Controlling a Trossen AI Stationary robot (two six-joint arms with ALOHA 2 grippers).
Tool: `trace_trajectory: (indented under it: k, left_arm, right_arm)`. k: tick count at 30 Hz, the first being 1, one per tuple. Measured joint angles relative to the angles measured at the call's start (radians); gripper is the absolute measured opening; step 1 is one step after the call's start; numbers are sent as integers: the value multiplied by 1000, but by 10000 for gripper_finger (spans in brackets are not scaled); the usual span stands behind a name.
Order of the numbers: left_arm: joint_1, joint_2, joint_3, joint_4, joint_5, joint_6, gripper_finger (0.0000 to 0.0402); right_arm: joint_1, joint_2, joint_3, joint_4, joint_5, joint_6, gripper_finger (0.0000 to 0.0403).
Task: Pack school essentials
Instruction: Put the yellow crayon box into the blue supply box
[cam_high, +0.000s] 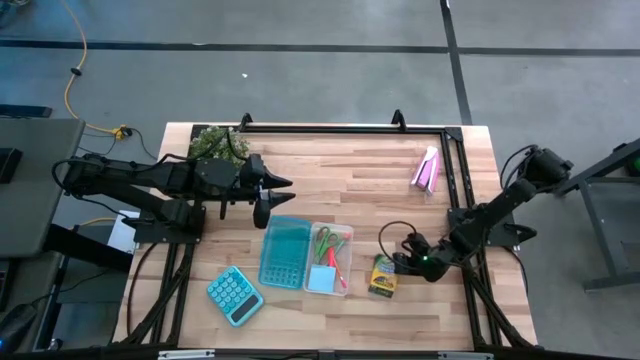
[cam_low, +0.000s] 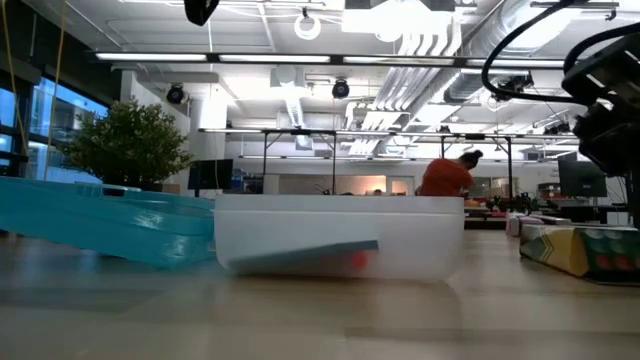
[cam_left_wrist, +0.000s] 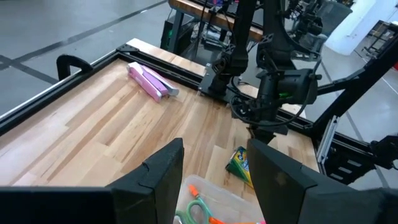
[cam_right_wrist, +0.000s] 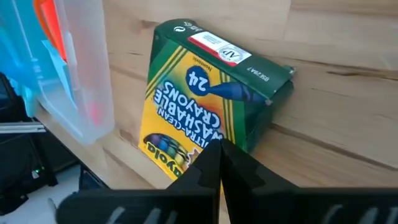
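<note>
crayon box (cam_high: 382, 276) lies right of the tray (cam_high: 346, 262), calculator (cam_high: 235, 296) left.

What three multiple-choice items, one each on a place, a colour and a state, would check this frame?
1. Where does the crayon box lie?
A. Inside the clear bin
B. On the table right of the clear bin
C. Beside the plant

2. What colour is the calculator?
A. Teal
B. Red
C. Black

3. How are the fingers of the right gripper?
A. Wide open
B. Shut on the crayon box
C. Shut, holding nothing

Answers: 1 B, the high view shows it on bare wood. 2 A, teal with white keys. 3 C, the right wrist view shows the fingertips pressed together just short of the box.
</note>
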Motion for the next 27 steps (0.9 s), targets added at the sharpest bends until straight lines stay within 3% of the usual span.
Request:
trace_trajectory:
  k: [7, 16, 27]
  left_arm:
    - [0, 0, 0, 0, -14, -2, 165]
    - [0, 0, 0, 17, -25, -21, 165]
    - [0, 0, 0, 16, -25, -48, 165]
  right_arm:
    - [8, -29, -4, 32, 37, -82, 0]
    - [9, -108, -4, -108, 81, -131, 0]
    - [9, -124, -4, -152, 75, -173, 0]
